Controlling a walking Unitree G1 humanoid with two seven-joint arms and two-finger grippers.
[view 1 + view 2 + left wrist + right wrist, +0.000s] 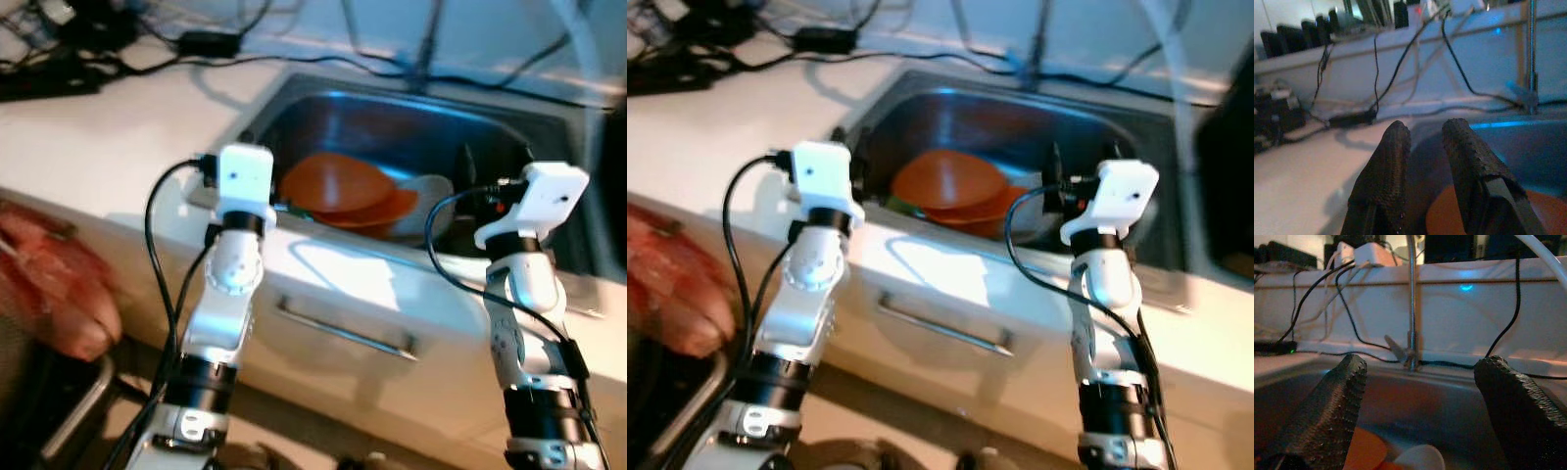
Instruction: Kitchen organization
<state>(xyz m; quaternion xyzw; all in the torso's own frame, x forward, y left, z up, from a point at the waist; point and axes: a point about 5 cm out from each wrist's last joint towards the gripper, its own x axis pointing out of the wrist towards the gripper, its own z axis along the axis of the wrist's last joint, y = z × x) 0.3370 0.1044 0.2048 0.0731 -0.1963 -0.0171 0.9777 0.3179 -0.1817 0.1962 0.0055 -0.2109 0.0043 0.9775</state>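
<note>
Right gripper [1418, 396] to the right of orange plates [348, 191]

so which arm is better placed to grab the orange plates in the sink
Probably the left. The left gripper is just left of the orange round plates in the steel sink, though its fingers are nearly closed. The right gripper is wide open but sits nearer the white bowl.
</note>
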